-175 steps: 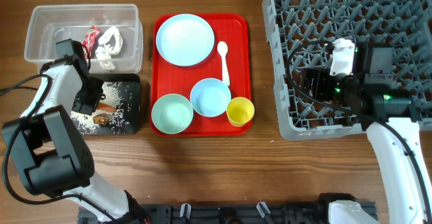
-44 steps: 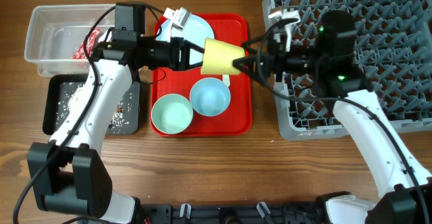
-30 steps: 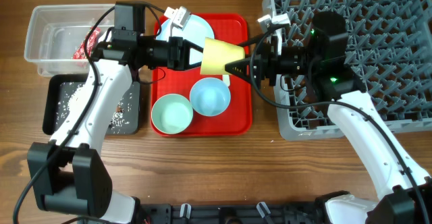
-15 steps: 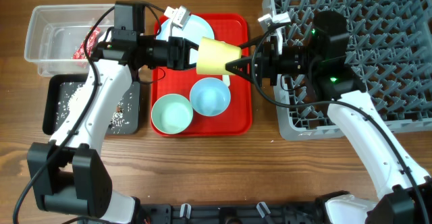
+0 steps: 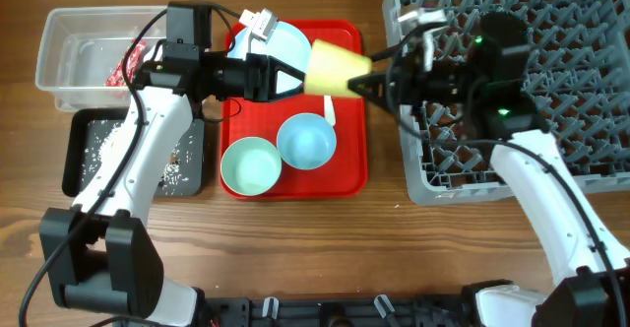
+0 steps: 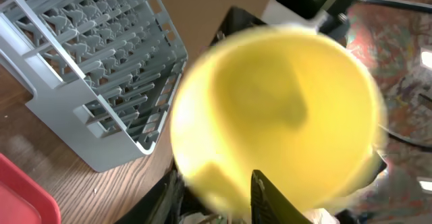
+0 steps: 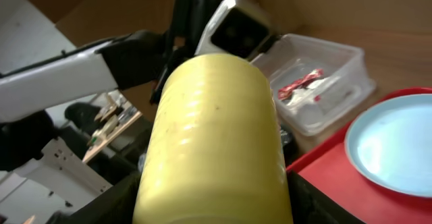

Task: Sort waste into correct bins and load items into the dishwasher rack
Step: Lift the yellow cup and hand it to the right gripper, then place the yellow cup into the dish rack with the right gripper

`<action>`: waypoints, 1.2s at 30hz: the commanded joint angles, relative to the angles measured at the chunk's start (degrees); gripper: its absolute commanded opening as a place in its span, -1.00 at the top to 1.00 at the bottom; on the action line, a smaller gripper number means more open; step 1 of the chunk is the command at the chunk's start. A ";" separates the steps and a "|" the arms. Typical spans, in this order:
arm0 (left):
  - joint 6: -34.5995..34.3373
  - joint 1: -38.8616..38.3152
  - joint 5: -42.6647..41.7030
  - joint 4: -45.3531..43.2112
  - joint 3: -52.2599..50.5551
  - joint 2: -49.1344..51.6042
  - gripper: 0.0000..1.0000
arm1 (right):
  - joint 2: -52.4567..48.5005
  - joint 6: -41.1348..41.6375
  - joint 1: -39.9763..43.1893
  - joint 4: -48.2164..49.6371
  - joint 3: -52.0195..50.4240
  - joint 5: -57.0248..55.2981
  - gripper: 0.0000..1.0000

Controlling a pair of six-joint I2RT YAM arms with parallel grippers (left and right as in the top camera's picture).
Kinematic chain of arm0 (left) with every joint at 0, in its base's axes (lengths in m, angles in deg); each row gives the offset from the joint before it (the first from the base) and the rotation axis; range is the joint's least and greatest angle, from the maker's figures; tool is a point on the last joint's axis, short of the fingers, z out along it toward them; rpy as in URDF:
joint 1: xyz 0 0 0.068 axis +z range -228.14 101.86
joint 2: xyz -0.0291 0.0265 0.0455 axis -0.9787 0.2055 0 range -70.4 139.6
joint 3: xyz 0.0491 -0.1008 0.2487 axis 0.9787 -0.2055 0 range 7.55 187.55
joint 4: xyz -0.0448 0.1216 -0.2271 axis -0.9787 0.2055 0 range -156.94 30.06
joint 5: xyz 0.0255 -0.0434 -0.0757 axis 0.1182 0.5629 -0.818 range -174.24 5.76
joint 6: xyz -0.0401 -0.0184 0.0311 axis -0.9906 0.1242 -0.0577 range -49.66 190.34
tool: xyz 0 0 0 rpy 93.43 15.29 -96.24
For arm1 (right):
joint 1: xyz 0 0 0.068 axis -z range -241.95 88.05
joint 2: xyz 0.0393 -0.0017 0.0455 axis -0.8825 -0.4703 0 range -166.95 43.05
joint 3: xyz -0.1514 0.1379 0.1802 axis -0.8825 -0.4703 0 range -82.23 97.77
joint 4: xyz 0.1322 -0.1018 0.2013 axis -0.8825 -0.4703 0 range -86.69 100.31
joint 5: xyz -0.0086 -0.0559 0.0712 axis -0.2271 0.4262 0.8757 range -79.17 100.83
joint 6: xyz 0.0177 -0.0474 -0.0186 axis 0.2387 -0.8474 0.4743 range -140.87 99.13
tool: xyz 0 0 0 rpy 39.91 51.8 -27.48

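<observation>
The small yellow cup [image 5: 338, 67] hangs on its side above the red tray's far right part, between both arms. My right gripper [image 5: 366, 79] is shut on its body; in the right wrist view the cup [image 7: 216, 136] fills the gap between the fingers of that gripper [image 7: 216, 207]. My left gripper [image 5: 291, 79] is open just left of the cup's mouth. In the left wrist view the cup [image 6: 277, 116] is blurred in front of the left gripper [image 6: 216, 187]. The grey dishwasher rack [image 5: 551, 32] stands at the right.
On the red tray [image 5: 349, 169] are the pale blue plate [image 5: 281, 41], light blue bowl [image 5: 307, 140], mint green bowl [image 5: 248, 166] and white spoon [image 5: 331, 115]. The clear tub [image 5: 59, 17] holds the red-and-white wrapper [image 5: 126, 68]. The black tray [image 5: 74, 160] holds rice grains [image 5: 108, 145].
The cup has moved right, toward the rack, with my right gripper shut on it. My left gripper has let it go and stays in place, open.
</observation>
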 commanded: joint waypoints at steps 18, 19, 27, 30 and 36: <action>0.33 0.04 31.50 8.59 0.79 -1.05 0.14 | 7.65 -2.86 13.86 -35.80 4.20 -38.36 0.21; 0.31 0.04 35.01 9.66 0.79 -1.05 0.15 | 8.44 -3.21 13.86 -38.97 5.88 -42.45 0.21; 0.33 0.04 55.91 16.33 0.79 -1.05 0.14 | 10.08 -5.55 13.86 -62.25 16.85 -64.81 0.21; 0.33 0.04 58.95 17.16 0.79 -1.05 0.13 | 9.25 -6.12 13.79 -67.91 16.83 -65.11 0.21; 0.35 0.04 59.95 17.51 0.79 -1.05 0.14 | 5.07 -8.68 13.79 -74.95 16.83 -64.50 0.21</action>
